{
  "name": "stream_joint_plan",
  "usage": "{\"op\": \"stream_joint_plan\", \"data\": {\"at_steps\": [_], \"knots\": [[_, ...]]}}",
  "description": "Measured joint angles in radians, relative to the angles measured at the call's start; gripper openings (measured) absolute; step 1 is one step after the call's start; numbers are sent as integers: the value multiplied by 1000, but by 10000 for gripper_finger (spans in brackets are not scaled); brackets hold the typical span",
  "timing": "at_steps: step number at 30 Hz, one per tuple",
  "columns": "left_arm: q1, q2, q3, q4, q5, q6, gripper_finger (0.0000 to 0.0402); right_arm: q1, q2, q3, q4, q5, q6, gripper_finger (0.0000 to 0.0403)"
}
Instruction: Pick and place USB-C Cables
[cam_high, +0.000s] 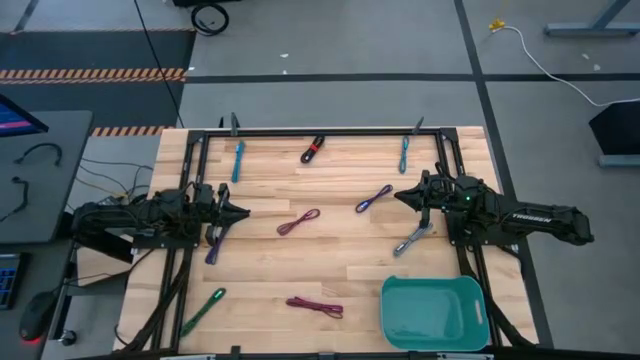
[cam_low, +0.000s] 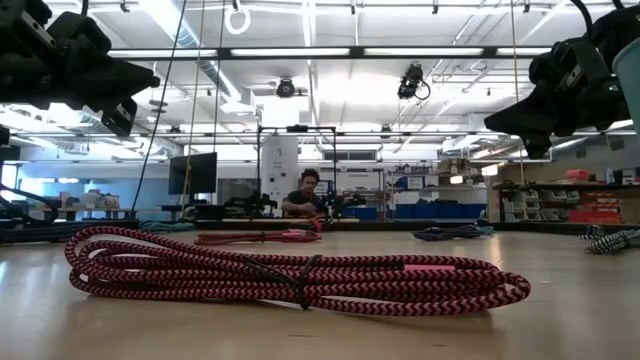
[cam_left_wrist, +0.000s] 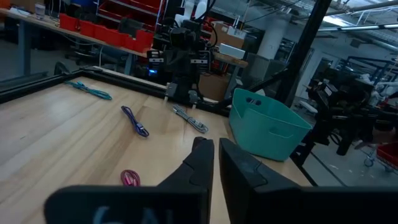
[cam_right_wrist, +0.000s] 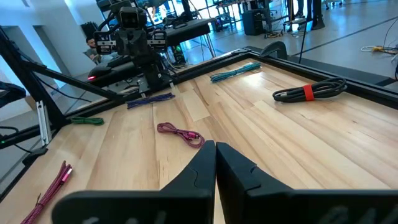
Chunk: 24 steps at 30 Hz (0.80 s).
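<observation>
Several folded cables lie flat on the wooden table: two teal ones, a black one with a red tie, two purple ones, a magenta one, a grey one, a green one and a red-black one. My left gripper hovers shut above the table's left side, pointing right. My right gripper hovers shut on the right side, pointing left, just right of the purple cable. Neither holds anything.
A teal bin stands at the table's near right corner. A black frame runs along the table's edges. The wooden middle between the arms holds only the scattered cables. A person sits far behind the table.
</observation>
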Motion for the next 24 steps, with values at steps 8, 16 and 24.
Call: {"op": "stream_joint_plan", "data": {"at_steps": [8, 16, 24], "knots": [[0, 0, 0, 0, -42, 1, 33, 0, 0, 0, 18, 14, -99, 16], [0, 0, 0, 6, -66, 11, 26, -4, 0, 0, 214, 202, 526, 16], [0, 0, 0, 7, -115, 104, 31, -25, -1, 0, 502, 544, 846, 16]]}}
